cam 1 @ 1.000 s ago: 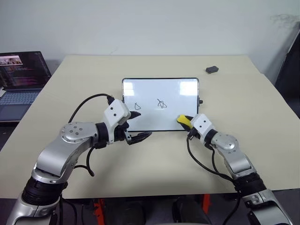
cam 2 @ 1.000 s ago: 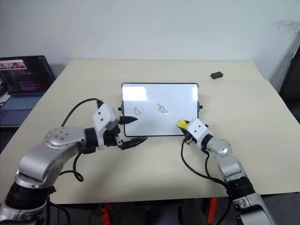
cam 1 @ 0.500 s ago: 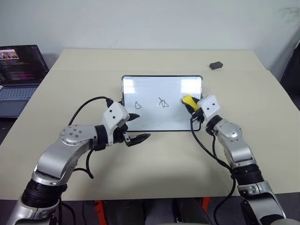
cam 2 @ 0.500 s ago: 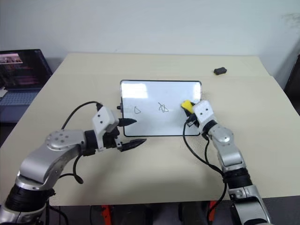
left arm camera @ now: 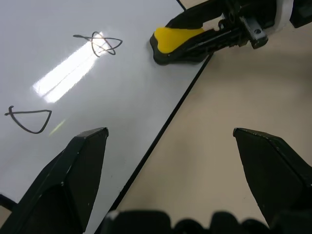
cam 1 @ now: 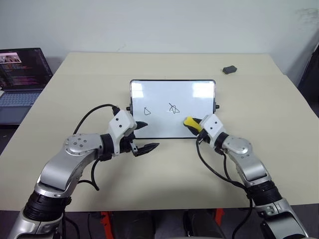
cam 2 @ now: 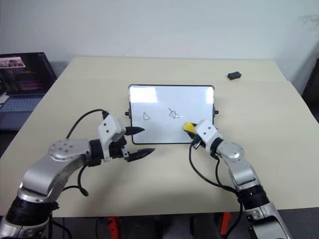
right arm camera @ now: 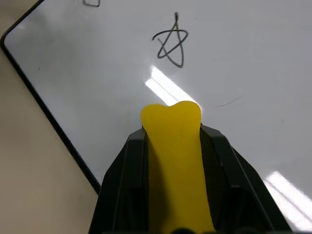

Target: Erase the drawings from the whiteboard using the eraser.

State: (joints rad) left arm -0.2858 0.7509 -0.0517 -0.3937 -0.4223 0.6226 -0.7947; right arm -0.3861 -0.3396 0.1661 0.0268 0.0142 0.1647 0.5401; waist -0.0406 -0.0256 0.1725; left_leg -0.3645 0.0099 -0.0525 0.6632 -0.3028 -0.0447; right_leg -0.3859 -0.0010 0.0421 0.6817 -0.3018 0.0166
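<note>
The whiteboard [cam 1: 164,94] stands tilted in the middle of the table, black-framed and glossy. Two drawings show on it, a small triangle loop [cam 1: 146,111] and a scribbled star [cam 1: 173,108]. My right gripper [cam 1: 195,125] is shut on the eraser [cam 1: 189,121], whose yellow top [right arm camera: 175,156] sticks out between the black fingers [right arm camera: 122,185]. The eraser sits on the board's near right part, just right of and nearer than the star [right arm camera: 170,46]. My left gripper [cam 1: 145,136] stands open over the board's near left edge, below the triangle [left arm camera: 31,119], holding nothing.
A dark grey lump [cam 1: 229,69] lies at the table's far right. An open laptop [cam 1: 20,74] stands off the table's left side. Black cables loop from both wrists over the bare tabletop [cam 1: 169,174] in front of the board.
The right gripper swept the eraser up the board's right side, then back toward the near edge. The left arm has kept still. The camera tilted a second ago.
</note>
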